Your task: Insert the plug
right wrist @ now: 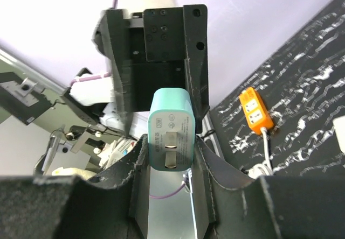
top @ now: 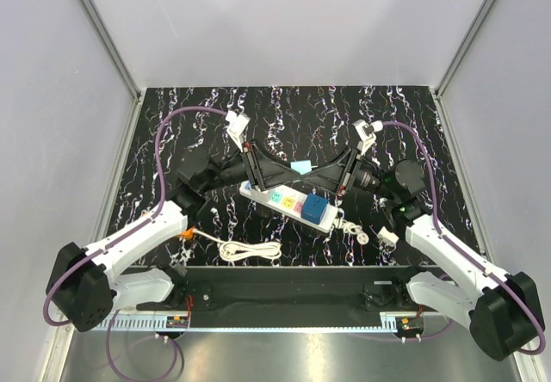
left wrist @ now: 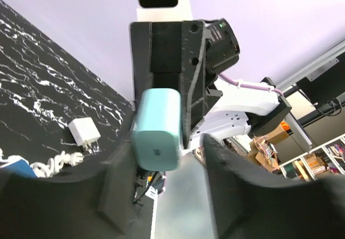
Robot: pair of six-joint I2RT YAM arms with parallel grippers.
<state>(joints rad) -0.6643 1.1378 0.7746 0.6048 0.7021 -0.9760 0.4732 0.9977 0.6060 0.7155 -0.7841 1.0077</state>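
1. Where the right wrist camera looks along its own fingers, the right pincer (right wrist: 170, 142) is closed narrowly on a pale teal cube (right wrist: 171, 128), with a dull black pad against each side. The cube is smooth plastic with rounded corners. The face towards this camera carries two flat metal prongs and a white label with small grey print and round marks, too fine to read.
2. The left pincer (left wrist: 168, 142) meets the same cube from the opposite side with its fingers wide. The cube sits close against one finger, and a strip of light shows between it and the other. The face seen here is plain apart from one small faint mark, which is unreadable.
3. Under the two pincers, a white power strip (top: 284, 200) lies on the desk (top: 172, 115). It is a long slab with teal, yellow and pink socket panels.
4. The plug (top: 316, 208), a boxy royal-blue block about as wide as the strip, stands on the strip's end on the right pincer's side. It is below the held cube and apart from both pincers. I cannot tell whether its prongs are seated.
5. Well out on the left pincer's side lies an orange socket block (top: 183, 234) with pale socket faces. Its white cord (top: 250, 249) is gathered in loose loops on the desk.
6. Out on the right pincer's side lies a small white adapter (top: 387, 237), square and matte.
7. The desk is black, veined with white and faint pink like marble.
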